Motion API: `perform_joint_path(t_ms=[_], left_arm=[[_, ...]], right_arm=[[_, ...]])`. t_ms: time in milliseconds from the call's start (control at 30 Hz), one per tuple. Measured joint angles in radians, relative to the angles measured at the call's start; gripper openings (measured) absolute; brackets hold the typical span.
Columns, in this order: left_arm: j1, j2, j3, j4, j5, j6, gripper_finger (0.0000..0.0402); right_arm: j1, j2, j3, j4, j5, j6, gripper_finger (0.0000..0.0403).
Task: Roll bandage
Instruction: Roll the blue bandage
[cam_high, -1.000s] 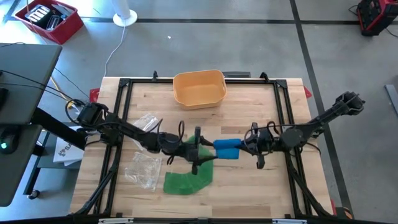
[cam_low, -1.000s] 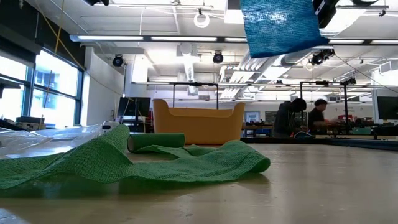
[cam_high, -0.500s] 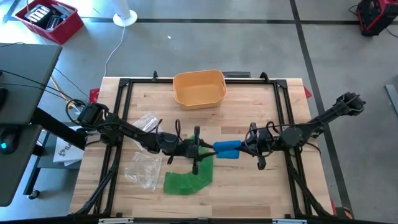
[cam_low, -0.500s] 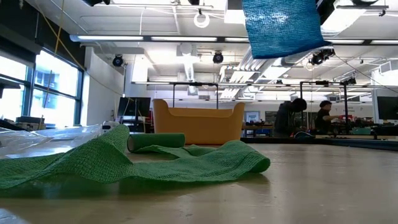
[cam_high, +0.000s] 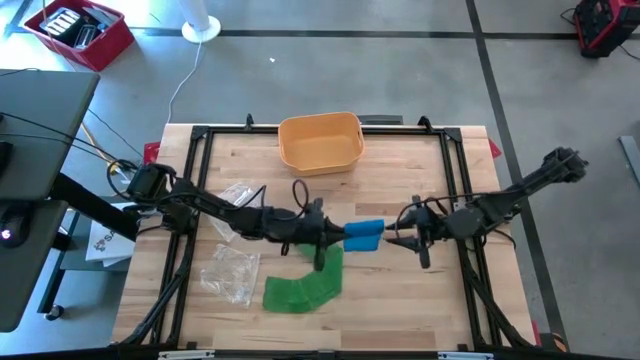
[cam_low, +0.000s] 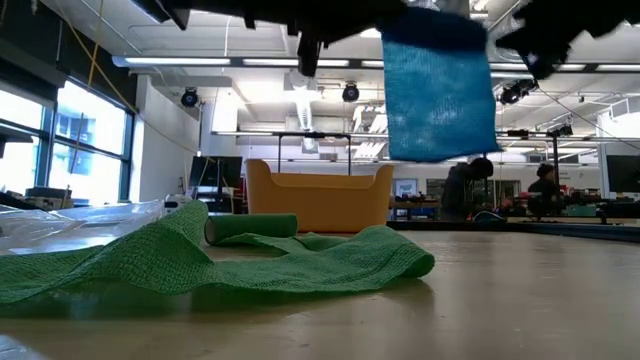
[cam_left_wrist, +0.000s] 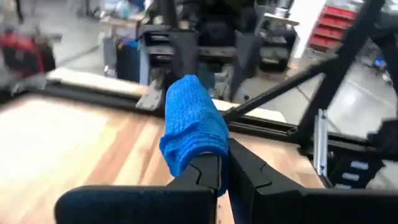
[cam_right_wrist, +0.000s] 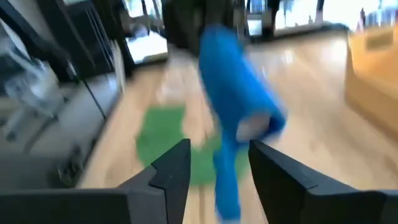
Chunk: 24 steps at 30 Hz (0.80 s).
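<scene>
Since a second ago the handover has flipped: my left gripper (cam_left_wrist: 219, 167), then standing wide beside the blue rolled elastic bandage (cam_high: 364, 236), has clamped onto its end, and my right gripper (cam_right_wrist: 217, 163), which had been carrying the roll, has let go and drawn a little away. In the low view the blue bandage now hangs lower than it did.

I judge I am in the regrasp part of rolling this bandage, passing the roll between arms to take another turn. The blue bandage is held in the air in front of the yellow-orange plastic basket (cam_high: 320, 141), with a loose tail hanging down. The left wrist view shows the left fingers pinched together on the roll's near end. The right wrist view shows the right fingers (cam_right_wrist: 168, 168) spread apart either side of the roll's far end, touching nothing that I can see.

A green unrolled bandage (cam_high: 305, 285) lies crumpled on the wooden worktop (cam_high: 400, 160), nearer the front edge than the basket, with its short rolled part toward the basket.

Next I would want the right gripper to catch the hanging tail or re-seat on the roll without the left grip slipping.
</scene>
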<state>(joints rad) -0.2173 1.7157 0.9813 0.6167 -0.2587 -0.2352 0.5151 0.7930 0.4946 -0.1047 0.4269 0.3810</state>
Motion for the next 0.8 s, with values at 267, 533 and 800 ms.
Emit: perform_joint_path(t_ms=[267,533,800], left_arm=[[0.089,0.081,0.0,0.04,0.079,-0.161,0.0006],[0.148,0.275,0.0,0.213,0.188,-0.319,0.0006],[0.103,0.3,0.005,0.274,0.3,-0.475,0.0006]], right_arm=[[0.126,0.153,0.0,-0.106,-0.019,0.031,0.0145],[0.127,0.436,0.0,0.122,0.014,-0.034,0.0148],[0.093,0.471,0.065,0.177,-0.197,-0.018,0.0171]])
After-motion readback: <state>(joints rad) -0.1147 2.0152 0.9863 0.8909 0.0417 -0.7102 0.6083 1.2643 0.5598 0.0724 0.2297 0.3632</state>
